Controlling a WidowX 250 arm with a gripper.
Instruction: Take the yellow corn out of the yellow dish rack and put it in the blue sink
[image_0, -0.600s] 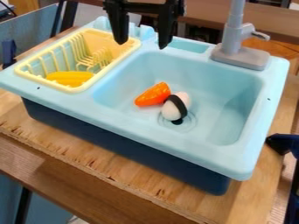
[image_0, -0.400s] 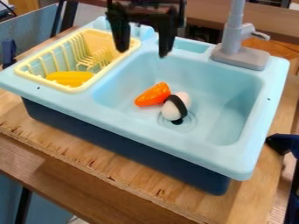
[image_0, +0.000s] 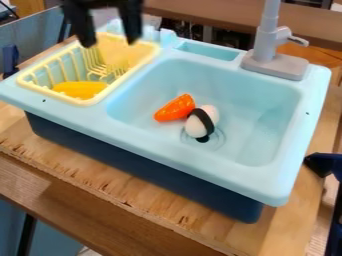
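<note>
Camera view. Pincer hangs at the upper left, over the far part of a yellow dish rack. Its two black fingers stand wide apart, points down; nothing is held between them. Whether either tip touches the rack, cannot tell.

Rack, nearest below the pincer: pale yellow, open-slatted sides, a smooth rim with rounded corners, a row of thin upright prongs inside. Sits in the left part of a light blue toy sink, next to the basin.

Yellow toy, below the pincer on the camera side: in the rack's near end, lying flat. Deeper yellow than the rack, oblong, rounded. Exact kind, cannot tell.

Basin, to the right of the pincer and nearer the camera: two pieces on its floor. Orange toy, glossy, smooth, wider at one end, lying aslant. Just beside it, a white oval toy with a black band around its middle, near the round drain. These two appear to touch.

Farther right of the pincer: grey faucet, upright on a flat base at the basin's far edge, small side handle.

Under the sink's pale top, a dark blue body; it rests on a wooden tabletop with a rough, splintery near edge.
</note>
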